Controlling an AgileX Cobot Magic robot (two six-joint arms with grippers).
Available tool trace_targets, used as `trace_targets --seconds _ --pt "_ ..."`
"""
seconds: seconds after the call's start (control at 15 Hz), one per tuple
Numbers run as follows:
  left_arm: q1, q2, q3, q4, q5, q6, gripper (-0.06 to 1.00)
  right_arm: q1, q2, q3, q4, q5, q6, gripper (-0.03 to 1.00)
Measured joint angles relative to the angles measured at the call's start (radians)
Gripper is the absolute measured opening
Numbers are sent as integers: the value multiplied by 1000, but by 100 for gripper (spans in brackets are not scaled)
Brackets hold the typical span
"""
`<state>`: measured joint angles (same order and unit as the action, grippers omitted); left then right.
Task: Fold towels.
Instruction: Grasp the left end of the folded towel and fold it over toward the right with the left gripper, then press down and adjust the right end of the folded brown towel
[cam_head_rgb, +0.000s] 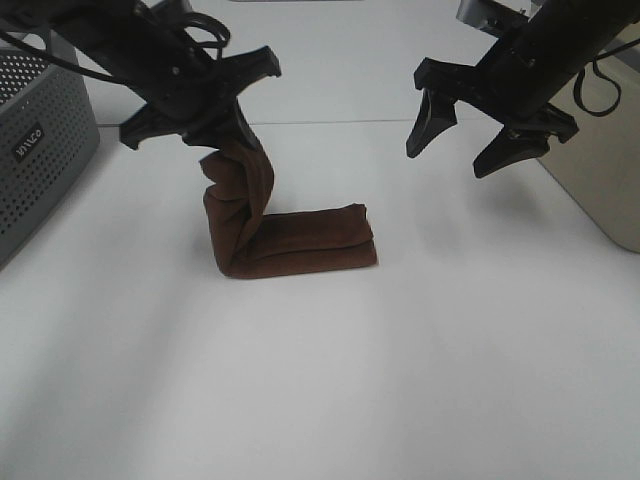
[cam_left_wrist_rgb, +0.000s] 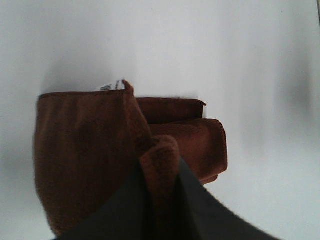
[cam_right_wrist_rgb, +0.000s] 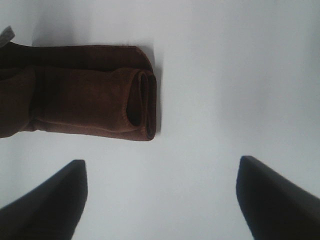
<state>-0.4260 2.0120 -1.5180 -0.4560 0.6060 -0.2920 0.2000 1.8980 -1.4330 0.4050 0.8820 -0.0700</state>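
Note:
The dark reddish-brown towel (cam_head_rgb: 300, 242) lies folded on the white table, its left end lifted up. My left gripper (cam_head_rgb: 225, 140) is shut on that lifted end and holds it above the table. In the left wrist view the pinched cloth (cam_left_wrist_rgb: 159, 165) sits between the black fingers, and a small white tag (cam_left_wrist_rgb: 111, 86) shows at the far edge. My right gripper (cam_head_rgb: 462, 148) is open and empty, raised right of the towel. The right wrist view shows the towel's folded right end (cam_right_wrist_rgb: 100, 100) beyond its spread fingertips (cam_right_wrist_rgb: 55, 200).
A grey perforated bin (cam_head_rgb: 35, 140) stands at the left edge of the table. A beige box (cam_head_rgb: 600, 160) stands at the right edge. The white tabletop (cam_head_rgb: 330, 380) stretches in front of the towel.

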Motion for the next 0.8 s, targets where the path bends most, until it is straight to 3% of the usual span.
trace_targets --seconds 0.27,0.53,0.67,0.8 --pt "-92 108 -84 -109 -70 -7 44 0 -2 0 -1 18 0 77" --pt "-118 109 -90 -238 -215 -8 51 0 -2 0 0 25 0 77" --pt "-100 90 -90 -219 -241 -6 51 0 -2 0 24 25 -3 77" --pt "-53 66 -92 -133 -252 -6 52 0 -2 0 150 40 -64 77"
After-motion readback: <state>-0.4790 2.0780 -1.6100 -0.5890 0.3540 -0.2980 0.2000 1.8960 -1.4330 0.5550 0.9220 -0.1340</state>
